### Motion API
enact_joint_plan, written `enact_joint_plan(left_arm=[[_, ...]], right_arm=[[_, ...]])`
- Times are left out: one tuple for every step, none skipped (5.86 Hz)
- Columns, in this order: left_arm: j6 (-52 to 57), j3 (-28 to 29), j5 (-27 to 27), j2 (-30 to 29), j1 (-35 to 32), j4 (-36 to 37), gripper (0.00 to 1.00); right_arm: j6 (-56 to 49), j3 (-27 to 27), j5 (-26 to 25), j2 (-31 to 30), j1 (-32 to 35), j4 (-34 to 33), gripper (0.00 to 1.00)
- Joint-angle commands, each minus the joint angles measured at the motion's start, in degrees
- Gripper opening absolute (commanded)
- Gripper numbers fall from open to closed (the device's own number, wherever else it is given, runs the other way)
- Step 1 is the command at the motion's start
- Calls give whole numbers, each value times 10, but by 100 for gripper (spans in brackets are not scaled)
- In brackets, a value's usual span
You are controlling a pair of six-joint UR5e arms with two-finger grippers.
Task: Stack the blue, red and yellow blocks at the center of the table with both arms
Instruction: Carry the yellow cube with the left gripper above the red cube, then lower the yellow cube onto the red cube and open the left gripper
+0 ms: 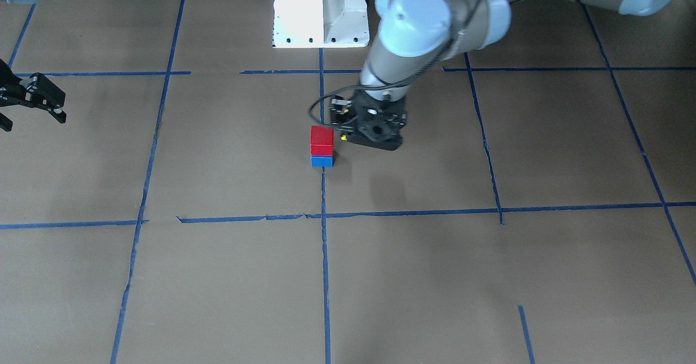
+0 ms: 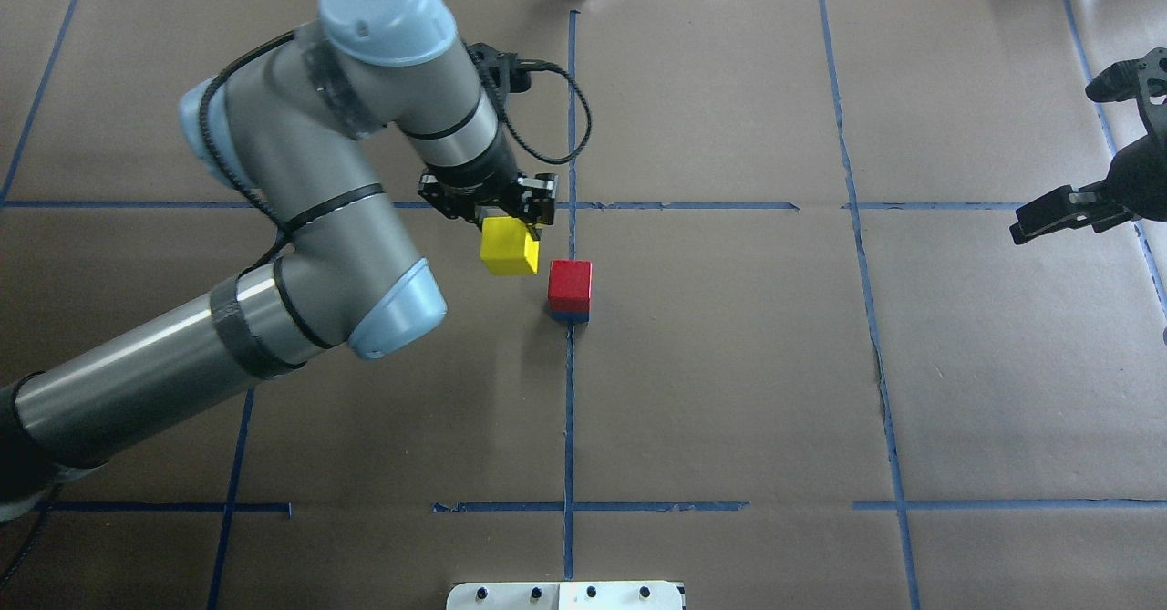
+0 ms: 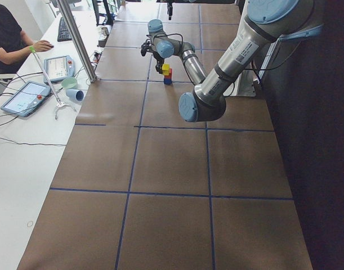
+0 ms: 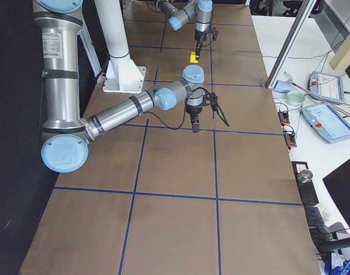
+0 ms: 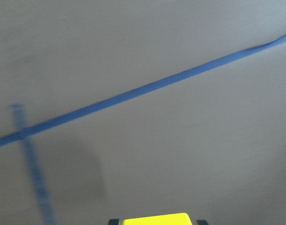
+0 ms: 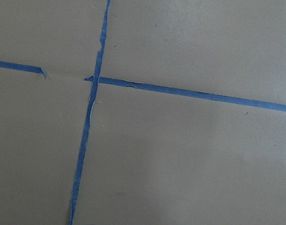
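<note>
Holding a yellow cube-shaped block (image 2: 509, 247) firmly between its fingers, the left gripper (image 2: 507, 224) hangs above the brown paper-covered table (image 2: 729, 364), just beside the stack and not over it. A red cube block (image 2: 570, 284) sits squarely on a blue cube block (image 1: 322, 161) on the central blue tape line (image 2: 569, 409). The right gripper (image 2: 1085, 149) stands well apart, fingers spread wide, holding nothing.
</note>
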Motion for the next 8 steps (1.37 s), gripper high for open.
enact_joint_plan(left_arm=[[-42, 41, 38, -40, 47, 24, 0], [-49, 42, 48, -36, 51, 24, 0], [-50, 42, 48, -34, 52, 25, 0], [-50, 43, 48, -39, 52, 25, 0], [-50, 40, 49, -49, 51, 25, 0], [-49, 41, 78, -49, 51, 23, 0], [-44, 43, 82, -47, 52, 23, 0], [-42, 47, 82, -47, 52, 22, 0]], right_arm=[[1, 0, 1, 0, 0, 0, 100], [1, 0, 1, 0, 0, 0, 100], [1, 1, 1, 0, 0, 0, 100], [2, 4, 2, 0, 1, 0, 100], [3, 5, 2, 0, 1, 0, 100], [2, 5, 2, -1, 1, 0, 100], [3, 2, 1, -1, 1, 0, 100], [3, 2, 1, 0, 1, 1, 100]])
